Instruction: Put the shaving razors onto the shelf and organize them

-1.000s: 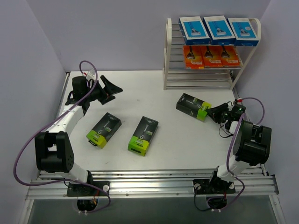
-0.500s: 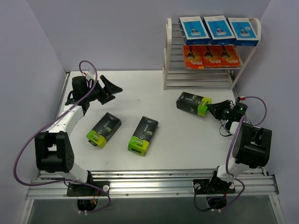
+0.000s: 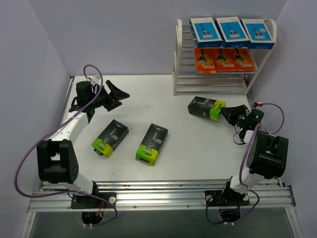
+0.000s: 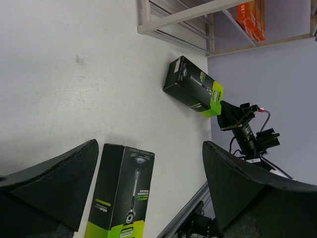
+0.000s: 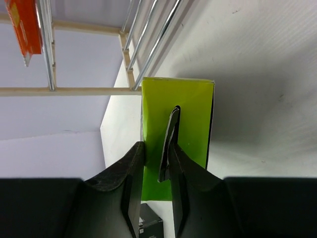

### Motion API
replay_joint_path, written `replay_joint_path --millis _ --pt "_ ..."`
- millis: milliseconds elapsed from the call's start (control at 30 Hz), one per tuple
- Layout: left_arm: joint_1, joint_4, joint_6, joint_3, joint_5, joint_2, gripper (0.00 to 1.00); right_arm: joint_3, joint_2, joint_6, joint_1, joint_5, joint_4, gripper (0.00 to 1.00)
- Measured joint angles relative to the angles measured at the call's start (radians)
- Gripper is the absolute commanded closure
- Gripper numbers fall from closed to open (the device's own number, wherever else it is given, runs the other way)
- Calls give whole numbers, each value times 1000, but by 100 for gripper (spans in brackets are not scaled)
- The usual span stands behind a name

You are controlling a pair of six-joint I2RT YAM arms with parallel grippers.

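**Just in front of the cream-white plastic-framed shelf with thin metal rods (image 3: pixel 176 59), a pack is held by its tab**

Seen from above, the shelf stands at the far right of the white table (image 3: pixel 198 158). Three blue-and-white razor packs (image 3: pixel 232 30) sit side by side on its top tier, and three orange razor packs (image 3: pixel 225 59) sit on the tier below. The right gripper (image 3: pixel 226 112) meets the lime-green end of a flat black razor pack (image 3: pixel 205 108) near the shelf's lower rods. Two more black-and-lime packs lie flat on the table, well apart from the shelf: the left loose pack (image 3: pixel 110 137) and the middle loose pack (image 3: pixel 152 144), both with their lime ends toward the arms.

The right wrist view adds what the overhead view cannot. The jaws are pinched almost together on a thin hang tab (image 5: pixel 168 144) that sticks out of the lime end face, not on the box body.

The left wrist view shows the held pack's broad black face with a razor pictured on it (whether its underside touches the table I cannot tell).

The left gripper (image 3: pixel 120 98) is spread wide and holds nothing, over the table's far-left part. Its own camera shows one loose pack on the table between its fingers.
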Motion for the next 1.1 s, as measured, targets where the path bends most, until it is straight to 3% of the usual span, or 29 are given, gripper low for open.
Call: replay_joint_path --millis 633,1100 --pt "7 5 -4 -2 4 0 5 -4 0 45 -27 -30 78 100" --pt "12 13 -20 -6 8 6 5 -16 -55 -210 -13 -48 -177 100"
